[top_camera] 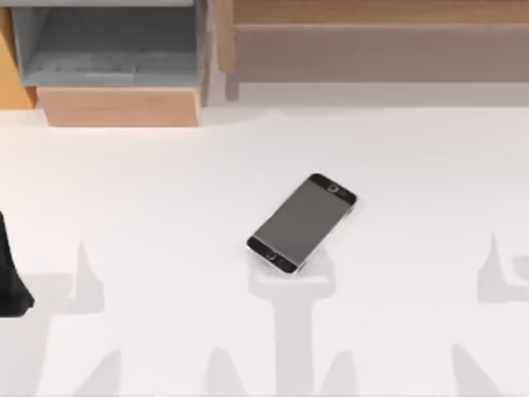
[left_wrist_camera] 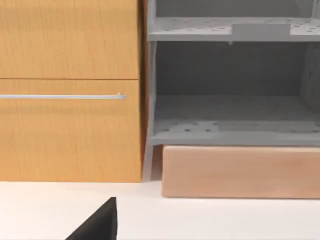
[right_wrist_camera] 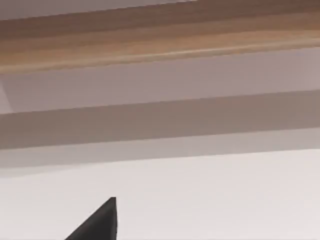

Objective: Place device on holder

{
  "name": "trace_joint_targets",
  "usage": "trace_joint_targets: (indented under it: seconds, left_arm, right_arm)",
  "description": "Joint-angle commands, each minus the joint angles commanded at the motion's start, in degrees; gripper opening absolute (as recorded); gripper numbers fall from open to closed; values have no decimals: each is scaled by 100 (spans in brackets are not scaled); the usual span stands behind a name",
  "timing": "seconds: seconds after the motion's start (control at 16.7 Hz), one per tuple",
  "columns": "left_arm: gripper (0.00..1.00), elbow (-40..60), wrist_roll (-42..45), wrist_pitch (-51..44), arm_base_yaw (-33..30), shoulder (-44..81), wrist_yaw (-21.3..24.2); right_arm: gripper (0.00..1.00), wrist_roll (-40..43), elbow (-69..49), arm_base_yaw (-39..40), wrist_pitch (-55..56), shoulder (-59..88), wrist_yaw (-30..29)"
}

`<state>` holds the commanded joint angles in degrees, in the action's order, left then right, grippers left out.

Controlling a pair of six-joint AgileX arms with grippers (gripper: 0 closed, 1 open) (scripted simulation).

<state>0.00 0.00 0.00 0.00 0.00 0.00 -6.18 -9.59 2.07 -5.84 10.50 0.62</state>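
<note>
so, at the far left edge of the white surface sits the dark holder, and whether my left pincer is spread or pressed together i cannot tell. behind it stand an orange wooden cabinet and a grey shelf unit, while the device lies flat and diagonal, screen up, near the middle of the surface, touched by nothing. farther right, a long wooden bench runs along the back, and the right pincer's state i cannot tell either.
</note>
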Motion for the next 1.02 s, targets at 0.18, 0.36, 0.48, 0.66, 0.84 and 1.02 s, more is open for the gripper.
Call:
trace_joint_targets:
  seconds: [0.18, 0.36, 0.48, 0.66, 0.84, 1.02]
  left_arm:
    - [100, 0, 0, 0, 0, 0, 0]
    - [100, 0, 0, 0, 0, 0, 0]
    - [100, 0, 0, 0, 0, 0, 0]
    - [100, 0, 0, 0, 0, 0, 0]
    - [100, 0, 0, 0, 0, 0, 0]
    - [100, 0, 0, 0, 0, 0, 0]
  right_arm:
    - [100, -650, -1040, 226, -620, 1069, 31]
    - [100, -1489, -2398, 535, -1394, 2412, 52]
    - [100, -2117, -3431, 785, -1968, 3423, 62]
    - [100, -3114, -5108, 1221, -2900, 5083, 70]
    - [100, -4106, -6816, 1695, -3866, 6845, 65]
    - [100, -5026, -8421, 2168, -4813, 8608, 43]
